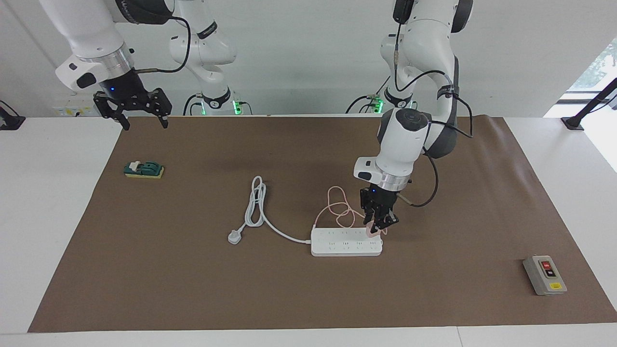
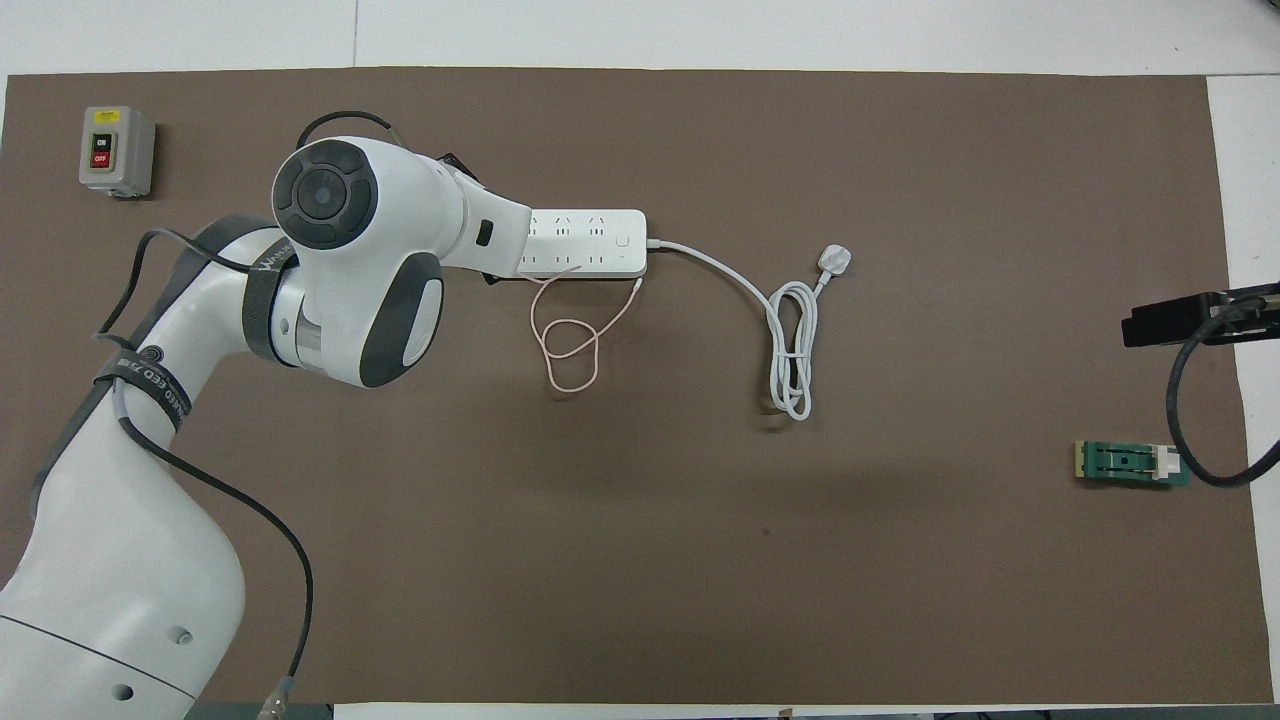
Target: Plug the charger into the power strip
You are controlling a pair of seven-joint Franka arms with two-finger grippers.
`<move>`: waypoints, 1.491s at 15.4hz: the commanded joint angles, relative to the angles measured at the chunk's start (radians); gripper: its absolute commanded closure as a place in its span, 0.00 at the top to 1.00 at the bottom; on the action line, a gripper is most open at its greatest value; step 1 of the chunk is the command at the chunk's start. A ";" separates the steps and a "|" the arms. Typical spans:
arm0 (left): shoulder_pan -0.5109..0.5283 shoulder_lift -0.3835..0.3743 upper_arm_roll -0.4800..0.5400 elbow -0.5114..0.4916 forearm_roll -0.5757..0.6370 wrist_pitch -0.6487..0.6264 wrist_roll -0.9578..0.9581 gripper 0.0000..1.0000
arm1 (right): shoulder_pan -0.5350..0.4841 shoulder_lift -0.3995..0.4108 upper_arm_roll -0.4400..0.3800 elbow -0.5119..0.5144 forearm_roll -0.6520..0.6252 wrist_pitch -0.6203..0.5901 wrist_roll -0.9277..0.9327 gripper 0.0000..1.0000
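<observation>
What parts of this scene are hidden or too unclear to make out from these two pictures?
- Overhead view: the left arm covers the left gripper, the charger and one end of the power strip.
- Facing view: the gripper's fingers hide most of the charger, so whether its pins are in a socket is unclear.
- Overhead view: the right gripper is cut off by the edge.

We take this for a robotics lab: two white arms stand at a white table (image 1: 48, 202) covered by a brown mat (image 1: 308, 289), against a bare white wall (image 1: 308, 58), with cabling and green-lit bases (image 1: 219, 103), and test props spread well apart, such as a grey button box (image 1: 544, 274) and a green switch block (image 1: 144, 169)
</observation>
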 commanded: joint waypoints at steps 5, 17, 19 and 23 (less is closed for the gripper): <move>-0.013 -0.014 0.006 0.012 0.012 -0.061 -0.002 0.00 | 0.001 0.007 0.004 0.033 -0.007 -0.073 0.012 1.00; 0.028 -0.015 0.009 -0.012 0.044 -0.087 0.012 0.00 | 0.002 0.000 0.004 0.020 -0.009 -0.098 0.107 1.00; 0.033 -0.014 0.009 -0.015 0.044 -0.079 0.012 0.00 | -0.003 -0.002 0.004 0.020 -0.009 -0.101 0.107 1.00; 0.045 0.011 0.006 0.006 0.055 -0.067 0.013 0.00 | -0.010 -0.002 0.002 0.020 -0.009 -0.101 0.107 1.00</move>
